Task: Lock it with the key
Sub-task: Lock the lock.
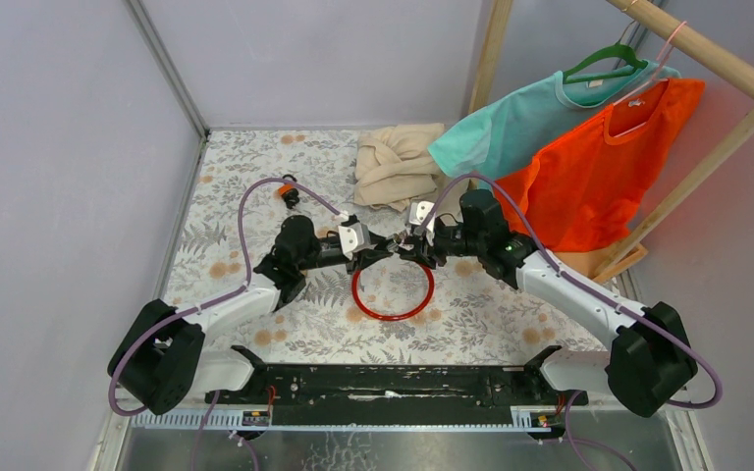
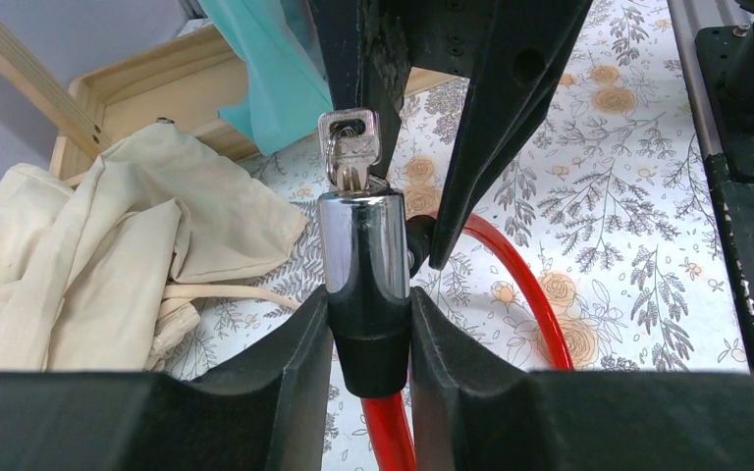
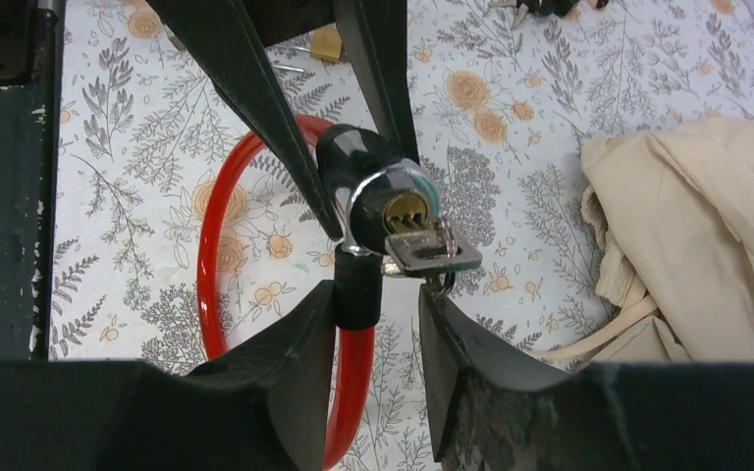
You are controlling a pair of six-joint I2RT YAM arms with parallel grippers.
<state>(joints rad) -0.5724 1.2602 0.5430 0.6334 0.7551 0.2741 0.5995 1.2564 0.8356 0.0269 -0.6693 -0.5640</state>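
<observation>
A red plastic-coated cable loop (image 1: 393, 312) is held up above the floral-print tabletop (image 1: 491, 324) between the arms. The left gripper (image 2: 371, 334) is clamped on the black collar under the loop's chrome lock cylinder (image 2: 363, 245). The right gripper (image 3: 378, 304) has its jaws parted near the small silver key (image 3: 432, 257) sitting in the keyhole. The chrome looks hard and slick and the cable springy, so I'd pinch the key's flat bow.
</observation>
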